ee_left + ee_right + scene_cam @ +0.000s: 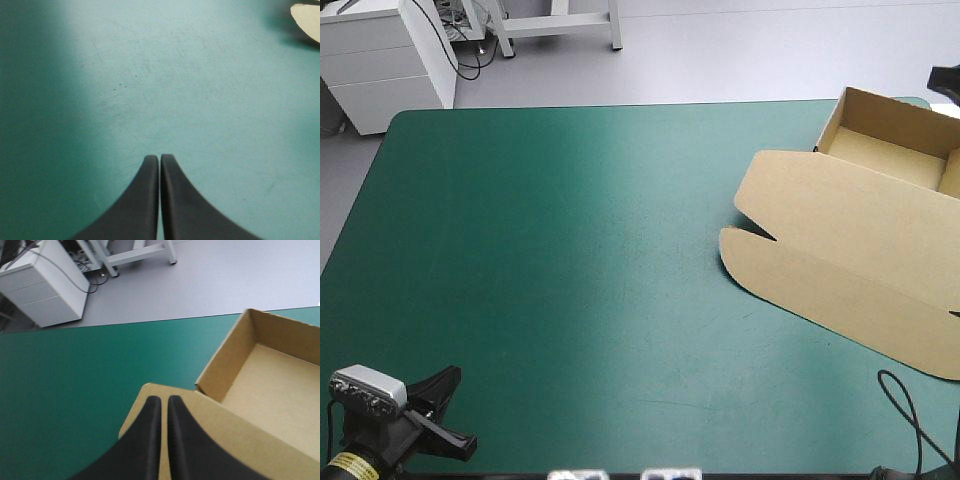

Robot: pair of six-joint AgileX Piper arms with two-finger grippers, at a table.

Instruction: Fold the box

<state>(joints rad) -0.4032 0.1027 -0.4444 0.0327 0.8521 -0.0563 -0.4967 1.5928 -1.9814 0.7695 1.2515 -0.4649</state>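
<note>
The brown box (pixel 840 240) lies at the table's right side as an open tray (pixel 890 140) with raised walls, its lid spread flat toward the near edge. My left gripper (pixel 448 378) sits low at the near left corner, far from the box, and its black fingers (pixel 150 200) are shut on nothing over the teal-green cover. A corner of the lid (pixel 307 20) shows far ahead of it. My right gripper (pixel 164 399) is shut and hovers above the flat lid (pixel 235 440), beside the tray's corner wall (pixel 225 365). It shows only partly in the high view.
The tray stands close to the table's far right corner, and the lid runs past the right edge of the high view. Bare teal-green cover (pixel 570 260) stretches from the left gripper to the box. A white drawer cabinet (pixel 380 60) stands beyond the far left corner.
</note>
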